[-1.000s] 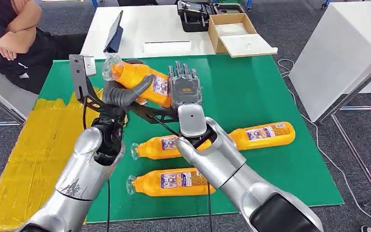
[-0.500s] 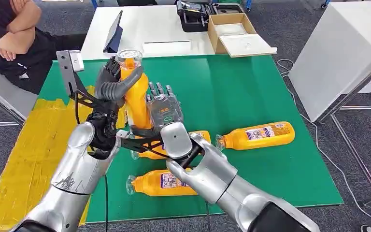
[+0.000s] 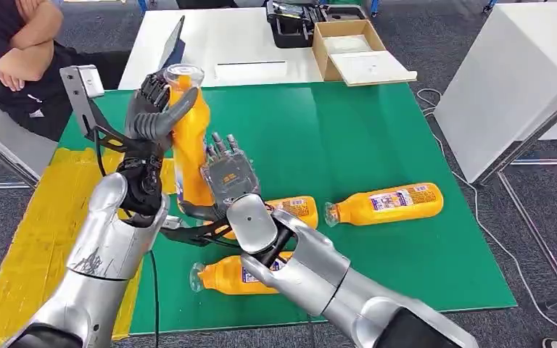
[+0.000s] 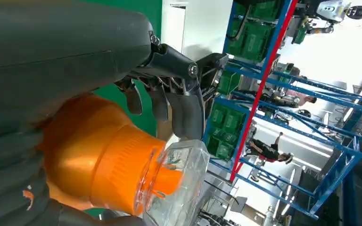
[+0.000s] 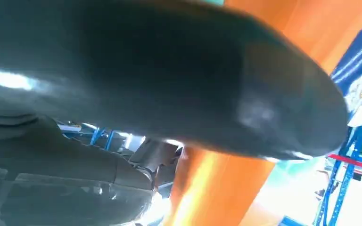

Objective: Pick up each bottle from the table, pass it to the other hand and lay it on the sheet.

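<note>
My left hand (image 3: 156, 112) grips an orange bottle (image 3: 188, 138) just under its clear cap and holds it upright above the green mat (image 3: 362, 138). The left wrist view shows the bottle's neck (image 4: 99, 165) inside the left hand (image 4: 75, 70). My right hand (image 3: 225, 174) lies against the bottle's lower side with its fingers straight and spread. In the right wrist view its thumb (image 5: 169, 84) sits close to the orange bottle (image 5: 217, 188). Three more orange bottles lie on the mat: one at the right (image 3: 388, 203), one partly behind my right arm (image 3: 294, 210), one at the front (image 3: 225, 279). The yellow sheet (image 3: 51, 217) lies to the left.
A person (image 3: 14, 43) with folded arms sits at the back left. Behind the mat a white table (image 3: 203, 51) carries a tablet, a black case and a cardboard box (image 3: 348, 47). Another white table (image 3: 508, 72) stands at the right.
The bottle has swung from lying tilted to standing upright and shifted left. Both hands moved left with it, the right hand dropping lower along its side.
</note>
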